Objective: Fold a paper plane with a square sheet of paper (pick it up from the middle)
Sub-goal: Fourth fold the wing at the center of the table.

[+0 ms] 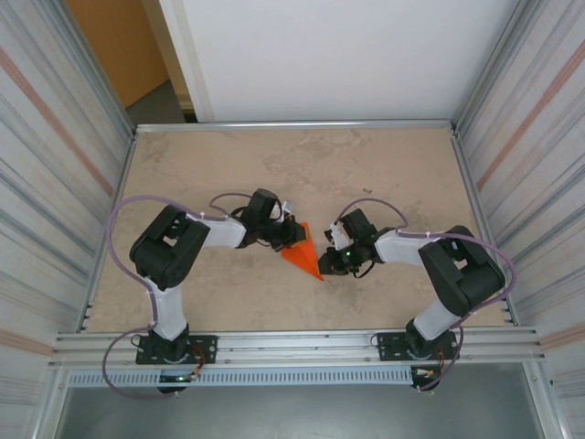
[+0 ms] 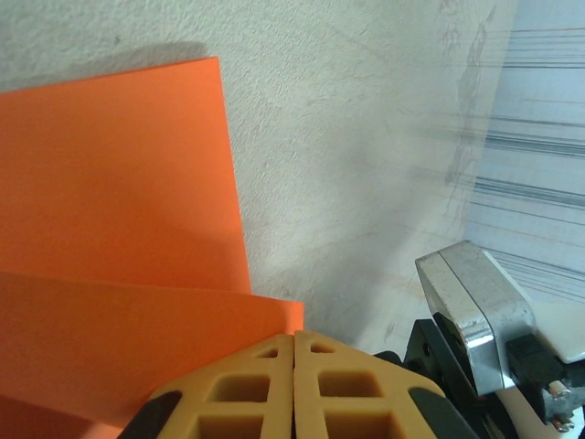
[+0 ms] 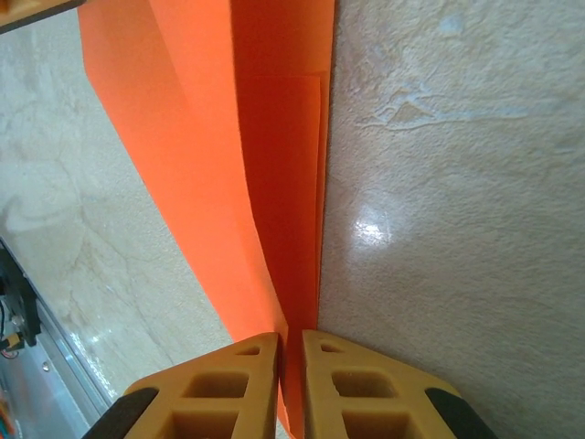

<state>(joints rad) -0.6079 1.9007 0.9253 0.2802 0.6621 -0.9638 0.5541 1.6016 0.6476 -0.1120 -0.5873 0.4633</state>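
1. Top external view: paper plane sits mid-worktop between both arms, a narrow orange wedge. Wide end is up-left, point is down-right toward the near edge.
2. Left tool touches the wide end. Right tool is at the right flank, close to the point. Both are about equally near.
3. Left wrist: left tool is pressed together, no gap. The edge of a paper layer meets its tips. Cannot tell if paper is actually pinched there or just pinned down.
4. Right wrist: right tool pinches the raised centre crease of the paper, with only a thin sliver of orange between the fingers.
5. Key relation: the crease and long axis run straight ahead of the right tool, away from it toward the left tool.
6. Judgement: the next move likely works along that crease with the left side anchoring, so the right tool should travel along the axis, not across it.
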